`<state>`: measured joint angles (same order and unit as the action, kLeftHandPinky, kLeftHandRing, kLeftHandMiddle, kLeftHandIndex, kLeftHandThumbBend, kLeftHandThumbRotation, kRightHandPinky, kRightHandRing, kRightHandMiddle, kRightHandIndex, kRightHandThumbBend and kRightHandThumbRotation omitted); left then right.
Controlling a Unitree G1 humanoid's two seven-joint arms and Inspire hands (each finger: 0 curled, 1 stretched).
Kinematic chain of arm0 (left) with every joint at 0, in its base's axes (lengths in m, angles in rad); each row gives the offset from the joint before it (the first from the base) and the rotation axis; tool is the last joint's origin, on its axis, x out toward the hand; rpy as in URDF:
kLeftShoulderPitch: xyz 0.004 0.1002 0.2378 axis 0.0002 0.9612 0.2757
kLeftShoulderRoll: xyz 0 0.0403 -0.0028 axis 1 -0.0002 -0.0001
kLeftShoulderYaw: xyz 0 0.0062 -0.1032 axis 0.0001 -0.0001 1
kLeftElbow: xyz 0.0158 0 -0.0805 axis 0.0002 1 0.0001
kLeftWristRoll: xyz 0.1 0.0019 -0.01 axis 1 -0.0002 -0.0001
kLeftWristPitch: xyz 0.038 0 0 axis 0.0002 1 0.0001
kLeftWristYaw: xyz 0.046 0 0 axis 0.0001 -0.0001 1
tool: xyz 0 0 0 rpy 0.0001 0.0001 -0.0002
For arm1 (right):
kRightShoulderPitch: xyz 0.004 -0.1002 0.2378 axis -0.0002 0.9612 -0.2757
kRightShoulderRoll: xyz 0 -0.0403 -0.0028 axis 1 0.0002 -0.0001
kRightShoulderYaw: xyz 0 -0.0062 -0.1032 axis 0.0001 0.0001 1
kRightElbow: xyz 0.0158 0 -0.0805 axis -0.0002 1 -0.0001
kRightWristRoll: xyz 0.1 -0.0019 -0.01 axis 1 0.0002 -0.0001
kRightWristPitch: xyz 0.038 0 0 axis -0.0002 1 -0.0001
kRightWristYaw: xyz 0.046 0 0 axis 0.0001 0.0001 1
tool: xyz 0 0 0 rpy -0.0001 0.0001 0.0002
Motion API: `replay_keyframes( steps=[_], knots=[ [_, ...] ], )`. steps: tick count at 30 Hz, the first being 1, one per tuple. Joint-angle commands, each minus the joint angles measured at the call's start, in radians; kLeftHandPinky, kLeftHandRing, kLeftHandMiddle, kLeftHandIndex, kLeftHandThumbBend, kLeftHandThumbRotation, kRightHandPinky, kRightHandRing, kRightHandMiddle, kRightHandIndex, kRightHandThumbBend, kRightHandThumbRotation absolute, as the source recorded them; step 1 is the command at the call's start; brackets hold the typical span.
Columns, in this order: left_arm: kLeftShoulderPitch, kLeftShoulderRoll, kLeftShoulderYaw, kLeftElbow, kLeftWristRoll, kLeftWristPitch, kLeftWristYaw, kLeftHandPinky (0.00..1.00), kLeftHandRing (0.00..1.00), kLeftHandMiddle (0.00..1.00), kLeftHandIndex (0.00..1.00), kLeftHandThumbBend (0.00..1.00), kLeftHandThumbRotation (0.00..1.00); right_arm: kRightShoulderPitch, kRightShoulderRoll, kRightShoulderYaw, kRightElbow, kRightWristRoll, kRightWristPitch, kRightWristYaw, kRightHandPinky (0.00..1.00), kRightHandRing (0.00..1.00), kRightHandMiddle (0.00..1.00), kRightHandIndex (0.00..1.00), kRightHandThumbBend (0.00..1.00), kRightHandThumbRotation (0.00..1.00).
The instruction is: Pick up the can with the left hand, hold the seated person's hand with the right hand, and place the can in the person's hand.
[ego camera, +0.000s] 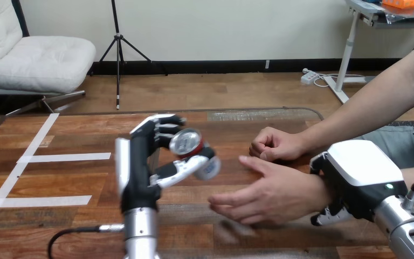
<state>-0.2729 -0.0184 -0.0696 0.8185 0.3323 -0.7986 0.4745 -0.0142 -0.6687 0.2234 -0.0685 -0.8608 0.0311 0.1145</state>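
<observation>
My left hand (pixel 138 164) is raised above the middle of the wooden table (pixel 81 135), with its fingers and thumb curled round a red can (pixel 186 142) whose silver top faces me. The can hangs just left of the person's open hand (pixel 267 193), which is held thumb up and fingers pointing left, a small gap apart from it. At the right, my right hand (pixel 359 174) is closed around the wrist of that open hand, fingers showing above and below the wrist. The person's other hand (pixel 273 144) rests as a loose fist farther back on the table.
White tape stripes (pixel 64 157) mark the table's left part. The person's forearms come in from the right edge. The table's far edge (pixel 194 111) runs behind the hands.
</observation>
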Motion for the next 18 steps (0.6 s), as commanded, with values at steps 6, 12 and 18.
replay_keyframes(
  steps=[6,12,18],
  knots=[
    [-0.096,-0.02,-0.025,-0.082,0.019,-0.003,-0.013,0.47,0.44,0.47,0.55,0.73,0.0,-0.018,0.021,-0.005,-0.13,0.01,-0.021,0.023,0.21,0.26,0.36,0.49,0.84,0.0],
    [-0.1,-0.025,-0.036,-0.081,0.027,-0.004,-0.015,0.46,0.44,0.47,0.55,0.73,0.0,-0.012,0.018,-0.004,-0.149,0.005,-0.044,0.004,0.23,0.28,0.37,0.48,0.87,0.0],
    [-0.104,-0.033,-0.044,-0.08,0.032,-0.003,-0.02,0.46,0.43,0.47,0.55,0.73,0.0,-0.011,0.019,0.001,-0.164,-0.011,-0.057,-0.006,0.25,0.3,0.38,0.47,0.91,0.0]
  ],
)
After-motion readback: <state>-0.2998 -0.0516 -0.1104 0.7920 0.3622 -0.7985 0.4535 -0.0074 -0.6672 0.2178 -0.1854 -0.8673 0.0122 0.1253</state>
